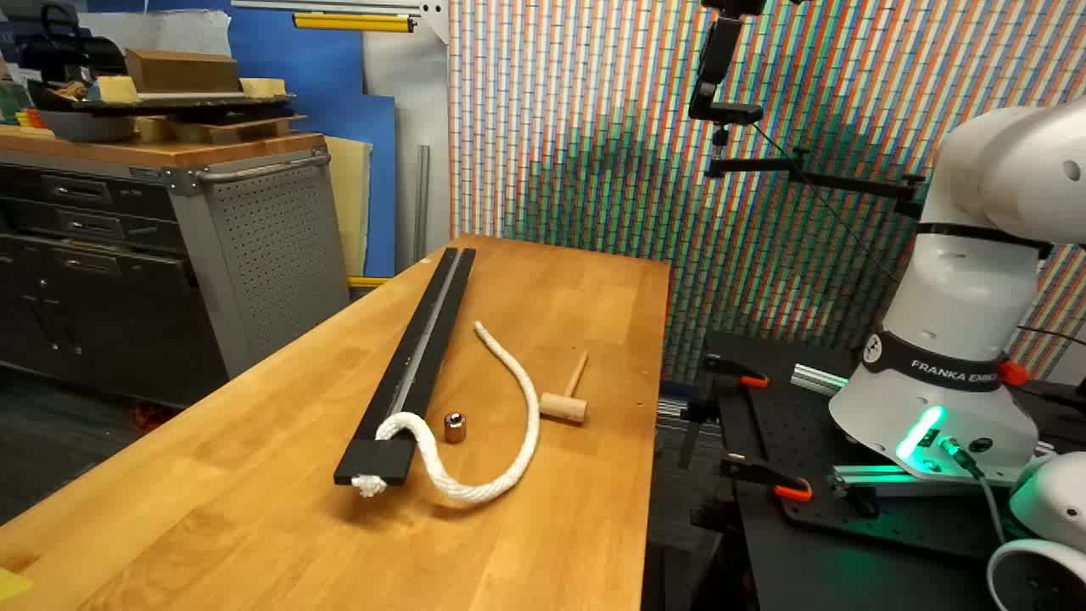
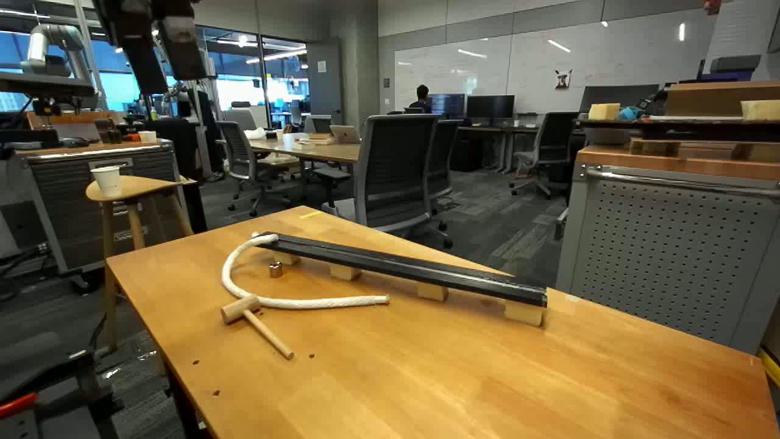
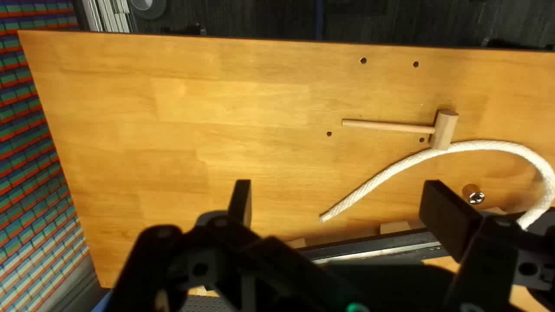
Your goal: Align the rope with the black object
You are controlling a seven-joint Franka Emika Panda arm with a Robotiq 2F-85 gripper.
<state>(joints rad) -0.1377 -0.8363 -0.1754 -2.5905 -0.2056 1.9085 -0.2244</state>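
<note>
The cream-white rope (image 1: 532,424) (image 2: 304,303) (image 3: 477,146) lies in a wide curve on the table. One end is tucked under a black plate at one end of the black bar (image 1: 439,333) (image 2: 402,266), with its frayed tip poking out. The rest bends away from the bar, and its free end lies on the wood beside it. The bar is straight, with a pale groove, and shows partly in the wrist view (image 3: 368,246). My gripper (image 3: 336,195) is open and empty, high above the table near the free rope end. It also shows at the top of an exterior view (image 2: 169,78).
A small wooden mallet (image 1: 564,407) (image 3: 444,130) lies touching or very near the rope's curve. A copper-coloured cylinder (image 1: 456,428) (image 2: 276,269) stands between rope and bar. Wooden blocks (image 2: 344,272) raise the bar off the table. A tool cabinet (image 1: 271,246) stands beyond the table.
</note>
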